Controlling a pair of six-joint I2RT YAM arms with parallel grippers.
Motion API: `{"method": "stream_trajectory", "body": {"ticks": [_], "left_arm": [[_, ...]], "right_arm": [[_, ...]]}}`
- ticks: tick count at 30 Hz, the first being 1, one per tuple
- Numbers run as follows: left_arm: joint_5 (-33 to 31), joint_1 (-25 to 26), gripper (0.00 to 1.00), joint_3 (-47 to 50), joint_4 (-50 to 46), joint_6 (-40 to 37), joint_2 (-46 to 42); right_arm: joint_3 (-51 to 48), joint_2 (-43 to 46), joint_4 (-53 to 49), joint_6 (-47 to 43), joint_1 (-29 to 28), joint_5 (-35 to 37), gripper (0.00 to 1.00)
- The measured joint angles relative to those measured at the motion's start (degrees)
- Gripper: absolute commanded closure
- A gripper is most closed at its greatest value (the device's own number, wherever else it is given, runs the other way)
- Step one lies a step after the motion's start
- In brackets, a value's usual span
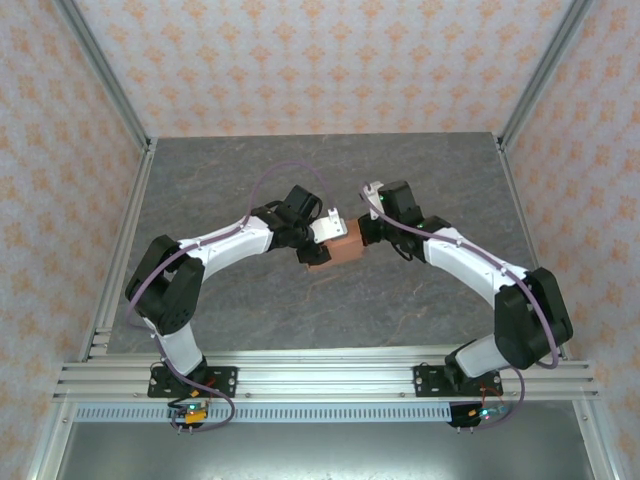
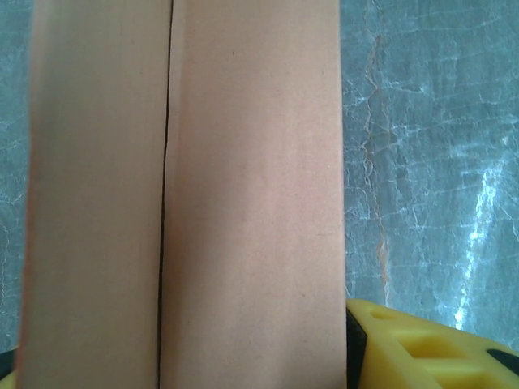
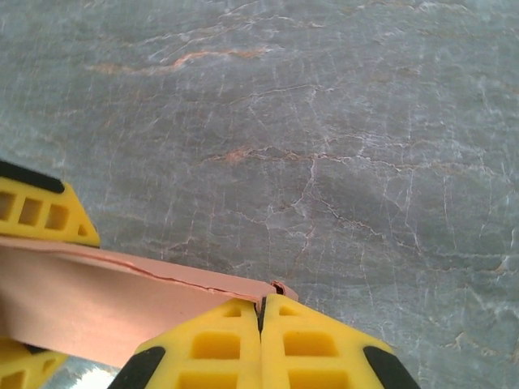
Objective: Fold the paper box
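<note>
Evidently light and crease-prone, the paper box hung midway between the table's side edges, left gripper clasping its body, right gripper pinched on a flap corner.

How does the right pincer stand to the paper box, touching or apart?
Touching. Right wrist view: the right pincer is shut, with a corner of the paper box caught between its tips.

The paper box is salmon-orange, the table grey with pale veins.
</note>
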State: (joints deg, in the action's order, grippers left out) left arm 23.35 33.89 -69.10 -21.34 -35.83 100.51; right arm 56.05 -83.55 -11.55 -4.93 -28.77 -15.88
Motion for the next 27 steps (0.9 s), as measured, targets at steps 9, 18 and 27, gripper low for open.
{"method": "stream_trajectory", "body": {"ticks": [9, 18, 27], "left_arm": [[-0.5, 0.0, 0.46, 0.5, 2.1, 1.3, 0.0], [-1.6, 0.0, 0.34, 5.3, 6.7, 2.9, -3.8], [-3.6, 0.0, 0.24, 16.0, 16.7, 12.3, -16.9]], "right_arm": [[-3.4, 0.7, 5.8, 9.9, -1.3, 4.0, 0.95], [-7.9, 2.9, 11.1, 11.1, -2.9, 7.1, 0.95], [-8.1, 2.9, 11.5, 11.2, -5.0, 10.1, 0.96]]}}
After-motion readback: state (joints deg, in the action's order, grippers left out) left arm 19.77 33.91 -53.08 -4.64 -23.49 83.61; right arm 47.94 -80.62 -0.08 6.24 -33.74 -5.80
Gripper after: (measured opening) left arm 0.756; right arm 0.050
